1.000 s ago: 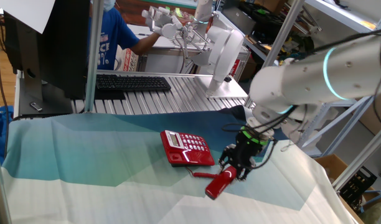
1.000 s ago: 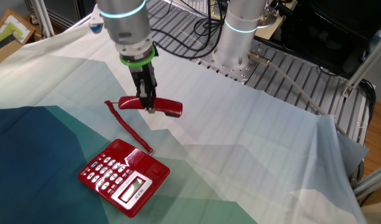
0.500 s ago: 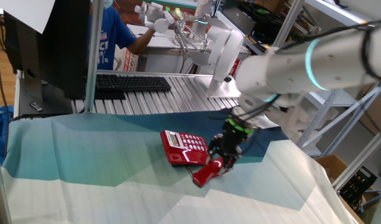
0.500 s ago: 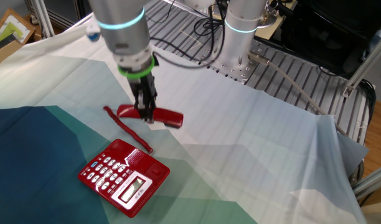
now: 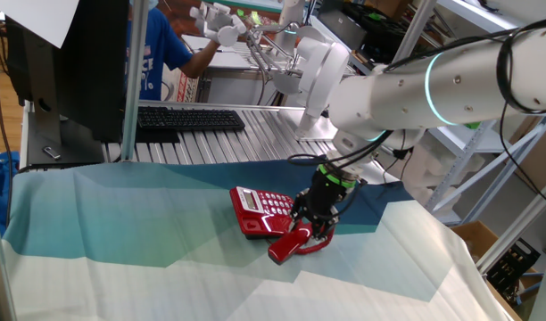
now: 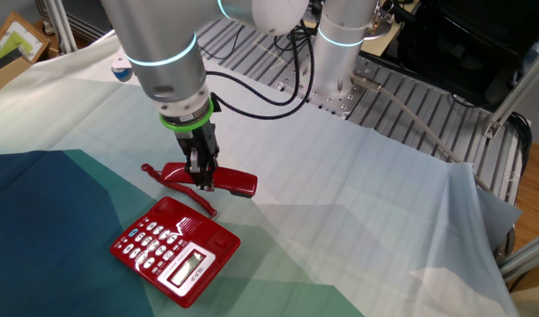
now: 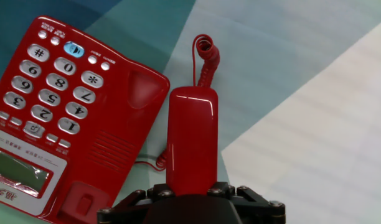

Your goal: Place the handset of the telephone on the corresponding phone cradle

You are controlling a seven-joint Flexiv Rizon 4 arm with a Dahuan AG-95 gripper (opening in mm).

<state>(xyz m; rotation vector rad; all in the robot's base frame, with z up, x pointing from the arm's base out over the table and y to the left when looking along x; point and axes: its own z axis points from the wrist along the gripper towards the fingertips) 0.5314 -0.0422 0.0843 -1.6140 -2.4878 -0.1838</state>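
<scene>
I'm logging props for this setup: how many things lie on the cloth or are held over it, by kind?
Telephone: 1
Handset, held in the hand: 1
Coiled cord: 1
Total: 3

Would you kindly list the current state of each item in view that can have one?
handset: off its cradle, gripped, just beside the telephone.
gripper: shut on the handset.
telephone: keypad up on the cloth.
phone cradle: empty.
coiled cord: hanging between the handset and the telephone.
</scene>
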